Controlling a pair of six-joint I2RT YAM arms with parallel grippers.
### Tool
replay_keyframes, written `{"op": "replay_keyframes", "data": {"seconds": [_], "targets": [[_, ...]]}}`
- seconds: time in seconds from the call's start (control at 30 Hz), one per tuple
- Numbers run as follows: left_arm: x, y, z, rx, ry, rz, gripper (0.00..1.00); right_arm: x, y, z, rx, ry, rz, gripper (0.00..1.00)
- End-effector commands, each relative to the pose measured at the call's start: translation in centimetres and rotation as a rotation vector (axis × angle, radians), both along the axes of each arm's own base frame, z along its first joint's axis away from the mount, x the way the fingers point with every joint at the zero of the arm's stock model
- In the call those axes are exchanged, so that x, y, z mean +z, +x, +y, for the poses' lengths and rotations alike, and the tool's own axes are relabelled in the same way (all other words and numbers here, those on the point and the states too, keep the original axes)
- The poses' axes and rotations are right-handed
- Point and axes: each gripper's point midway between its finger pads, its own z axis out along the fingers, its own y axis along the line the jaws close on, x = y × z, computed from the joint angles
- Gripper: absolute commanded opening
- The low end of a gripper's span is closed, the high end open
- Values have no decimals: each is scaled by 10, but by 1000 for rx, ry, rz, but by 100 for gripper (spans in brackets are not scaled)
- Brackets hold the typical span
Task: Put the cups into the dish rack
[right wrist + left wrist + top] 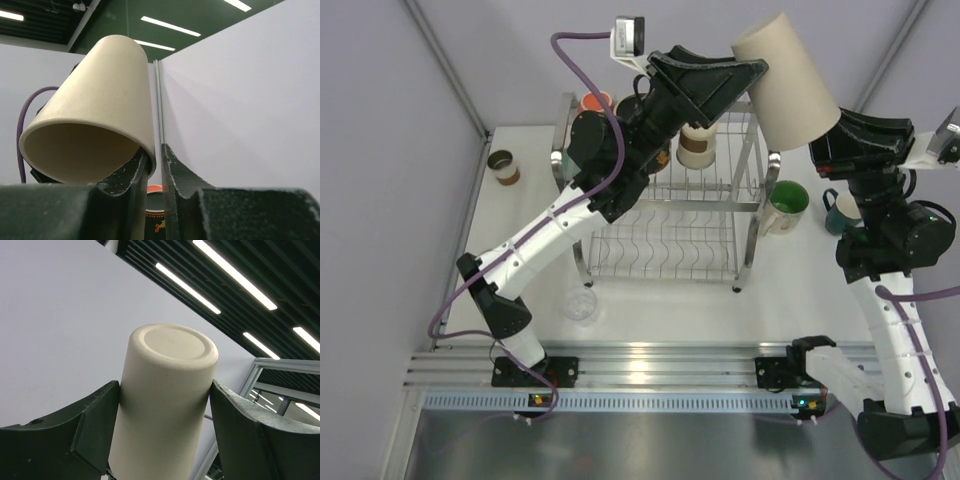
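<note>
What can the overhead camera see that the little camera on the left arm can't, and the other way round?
Only the overhead view shows the dish rack, the green mug, the clear cup, and the right gripper pinching the tall beige cup by its rim. Only the left wrist view shows the cup's flat closed bottom and the ceiling lights. Both show that cup held up in the air, with the left gripper at its closed end, jaws on either side.
</note>
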Motion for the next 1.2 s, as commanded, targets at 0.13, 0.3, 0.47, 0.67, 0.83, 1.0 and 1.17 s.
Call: {"op": "replay_keyframes", "data": {"seconds": [0.13,0.3,0.47,0.67,0.83,1.0,1.17], "targets": [[24,-43,45,31,-43,-111,0,-18,13,6,-38,-71,74,34],[14,-35,48,140,26,-124,0,-31,21,6,-63,-100,128,53],[10,-21,50,284,135,-140,0,-57,25,5,-117,-182,195,67],[-2,5,37,419,273,-166,0,-102,25,7,-135,-298,315,74],[-14,33,18,512,369,-183,0,-121,19,4,-161,-349,359,74],[-31,53,3,582,448,-217,0,-129,14,-8,-241,-352,382,75],[-57,78,-9,666,550,-236,0,-115,-2,-19,-288,-321,377,75]]}}
